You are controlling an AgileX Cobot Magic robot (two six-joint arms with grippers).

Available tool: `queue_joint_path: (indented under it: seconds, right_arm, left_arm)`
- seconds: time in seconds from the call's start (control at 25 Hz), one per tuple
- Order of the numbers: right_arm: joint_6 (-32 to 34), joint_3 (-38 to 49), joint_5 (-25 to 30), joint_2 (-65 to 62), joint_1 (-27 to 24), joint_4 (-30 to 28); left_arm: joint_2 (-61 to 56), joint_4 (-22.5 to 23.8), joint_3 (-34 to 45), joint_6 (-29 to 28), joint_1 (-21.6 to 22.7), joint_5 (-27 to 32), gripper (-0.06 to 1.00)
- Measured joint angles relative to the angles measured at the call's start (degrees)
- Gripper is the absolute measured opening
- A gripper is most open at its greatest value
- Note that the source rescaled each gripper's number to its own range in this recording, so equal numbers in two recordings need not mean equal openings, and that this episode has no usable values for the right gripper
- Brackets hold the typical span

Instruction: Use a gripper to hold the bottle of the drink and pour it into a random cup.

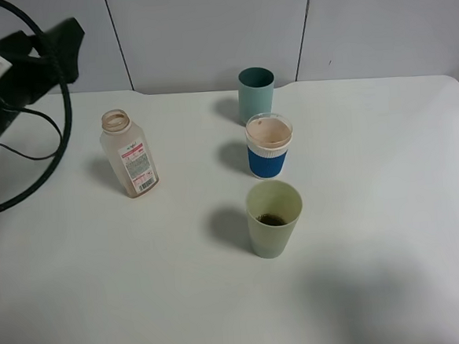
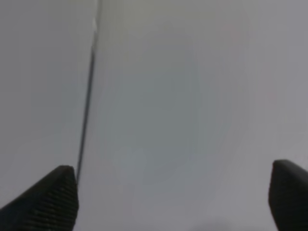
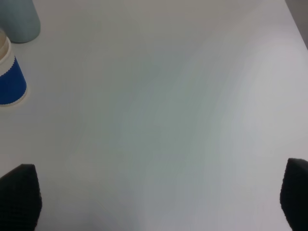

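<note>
The bottle [image 1: 130, 155] stands upright and uncapped on the white table, left of centre, and looks nearly empty. The pale yellowish-green cup [image 1: 273, 216] stands nearest the front, with a little dark liquid [image 1: 271, 219] at its bottom. My left arm [image 1: 40, 51] is pulled back at the far left, well away from the bottle. The left gripper [image 2: 173, 202] is open and empty and faces a grey wall panel. The right gripper [image 3: 159, 197] is open and empty above bare table; it is out of the high view.
A teal cup [image 1: 255, 91] stands at the back and a blue-and-white paper cup [image 1: 269, 147] stands between it and the green cup. Both show in the right wrist view: teal cup [image 3: 19, 19], paper cup [image 3: 9, 79]. A black cable [image 1: 54, 145] loops over the table's left side.
</note>
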Motion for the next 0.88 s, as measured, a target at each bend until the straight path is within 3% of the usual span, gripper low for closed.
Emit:
queue_joint_path:
  seconds: [0.12, 0.32, 0.64, 0.88]
  right_arm:
    - [0.0, 0.0, 0.0, 0.0, 0.0, 0.0]
    - [0.0, 0.0, 0.0, 0.0, 0.0, 0.0]
    - [0.0, 0.0, 0.0, 0.0, 0.0, 0.0]
    - [0.0, 0.0, 0.0, 0.0, 0.0, 0.0]
  left_arm:
    - [-6.2, 0.4, 0.0, 0.0, 1.7, 0.5, 0.85]
    - [-17.0, 1.6, 0.4, 0.0, 4.6, 8.3, 0.85]
    - [-33.5, 2.0, 8.2, 0.0, 9.3, 16.4, 0.85]
    - [-46.0, 2.0, 10.7, 0.0, 11.1, 28.8, 0.85]
